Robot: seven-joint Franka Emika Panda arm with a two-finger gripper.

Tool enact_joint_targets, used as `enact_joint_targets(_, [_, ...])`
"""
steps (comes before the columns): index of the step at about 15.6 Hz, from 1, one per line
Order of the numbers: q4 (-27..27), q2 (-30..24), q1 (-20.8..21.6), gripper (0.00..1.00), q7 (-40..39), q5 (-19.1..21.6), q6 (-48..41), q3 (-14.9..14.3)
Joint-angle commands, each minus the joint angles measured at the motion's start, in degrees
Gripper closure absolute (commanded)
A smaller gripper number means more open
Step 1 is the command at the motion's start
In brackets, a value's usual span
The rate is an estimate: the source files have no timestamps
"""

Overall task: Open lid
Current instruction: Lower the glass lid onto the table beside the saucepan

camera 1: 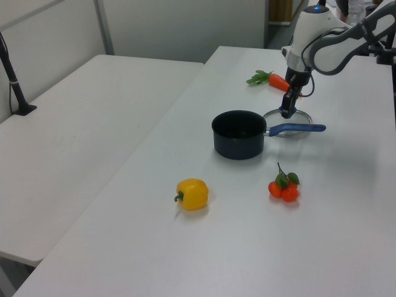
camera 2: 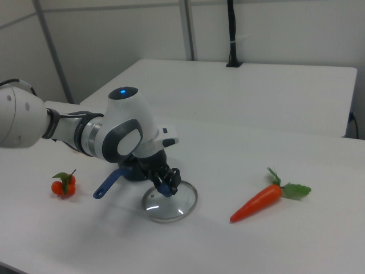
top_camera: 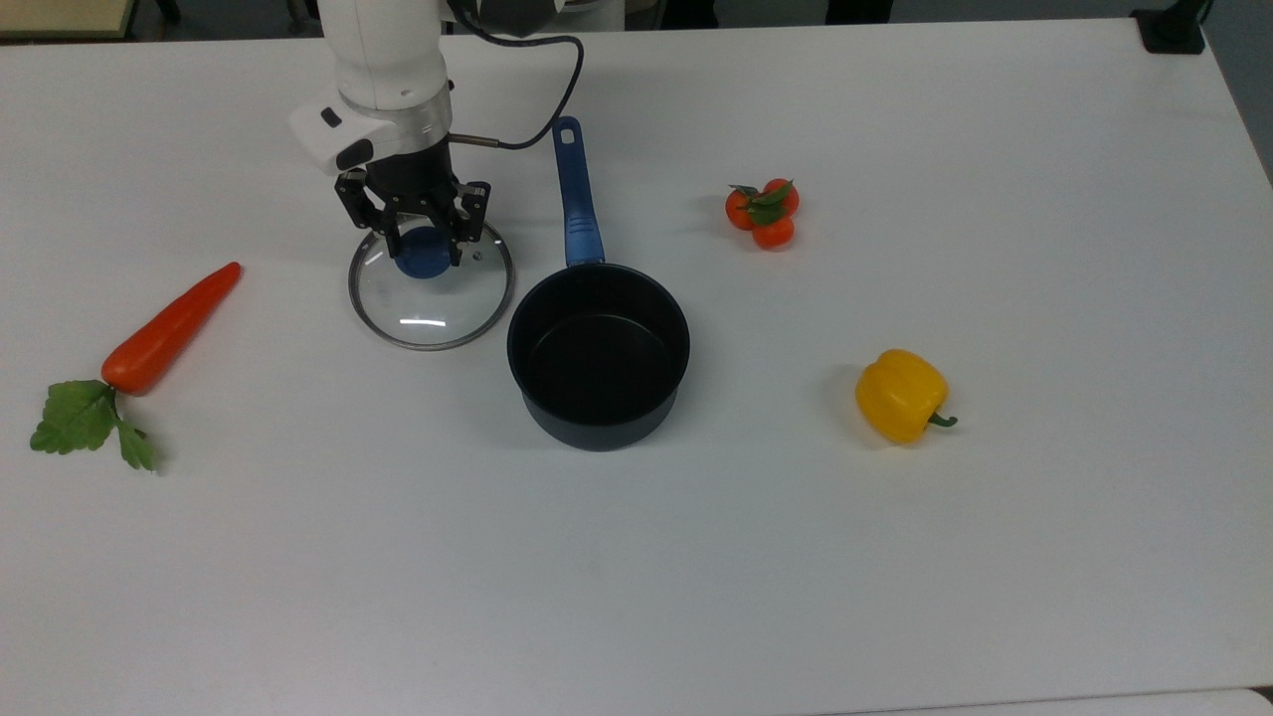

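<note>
Gripper [top_camera: 422, 242] points straight down, fingers closed on the blue knob [top_camera: 422, 254] of the lid [top_camera: 432, 288]. Lid lies flat on the white table [top_camera: 895, 557], toward its far edge in the top view, just beside the saucepan [top_camera: 598, 353] on the top view's left. Saucepan is empty, handle pointing to the far edge. Arm descends from that far edge, wrist vertical. Carrot [top_camera: 169, 329] near the top view's left edge.
</note>
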Motion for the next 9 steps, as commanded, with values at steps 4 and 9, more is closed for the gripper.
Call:
enact_joint_targets(4, [2.01, -1.10, 0.18, 0.00, -0.15, -0.14, -1.79, -0.13])
enact_joint_targets(9, [14.48, -1.36, 0.88, 0.00, 0.29, -0.06, -18.56, 0.40])
